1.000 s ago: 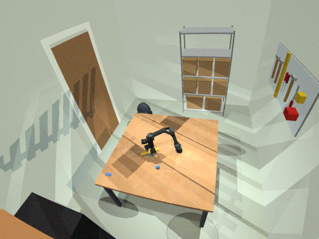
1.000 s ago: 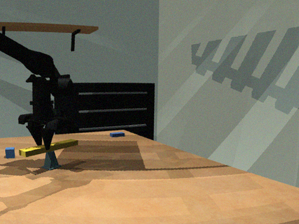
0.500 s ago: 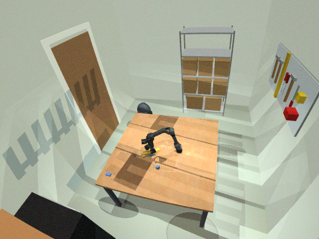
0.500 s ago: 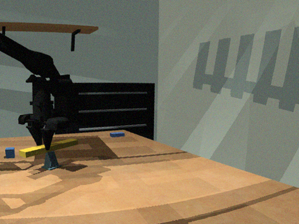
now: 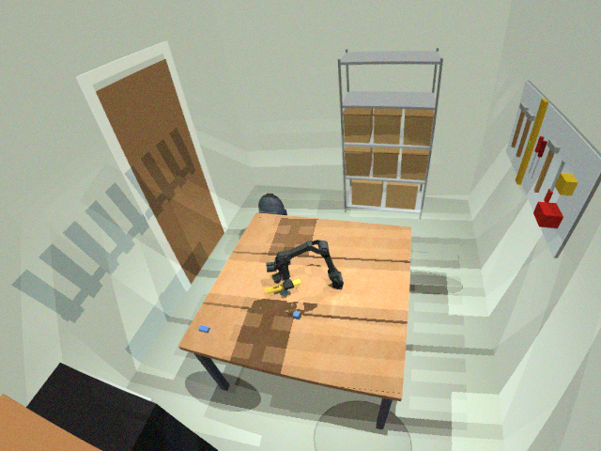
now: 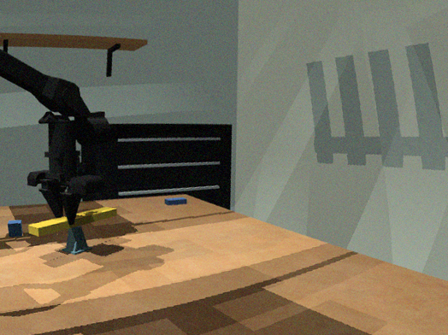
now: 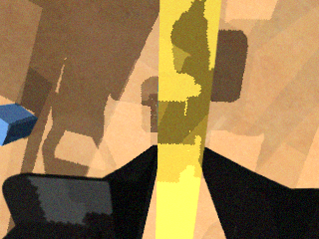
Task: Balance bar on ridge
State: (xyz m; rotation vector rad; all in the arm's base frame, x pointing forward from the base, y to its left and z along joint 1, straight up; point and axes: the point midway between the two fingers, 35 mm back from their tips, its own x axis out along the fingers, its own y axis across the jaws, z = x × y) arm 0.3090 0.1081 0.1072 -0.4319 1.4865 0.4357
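Observation:
The yellow bar point(image 5: 270, 289) point(image 6: 46, 226) point(image 7: 180, 194) is held roughly level above the table point(image 5: 359, 349) point(image 6: 215, 270). My gripper point(image 5: 287, 286) point(image 6: 66, 220) point(image 7: 178, 150) is shut on the bar near its middle, with one finger on each side. The small teal ridge point(image 5: 285, 293) point(image 6: 76, 242) stands upright on the table under the gripped part. In the exterior view the near fingertip reaches down to about the ridge's top. Whether the bar touches the ridge cannot be told. In the wrist view the bar hides the ridge.
A small blue block point(image 5: 296, 315) point(image 6: 14, 228) point(image 7: 18, 121) stands on the table beside the bar, apart from it. A flat blue piece point(image 5: 204, 328) point(image 6: 175, 201) lies near a table corner. Shadows fall across the table.

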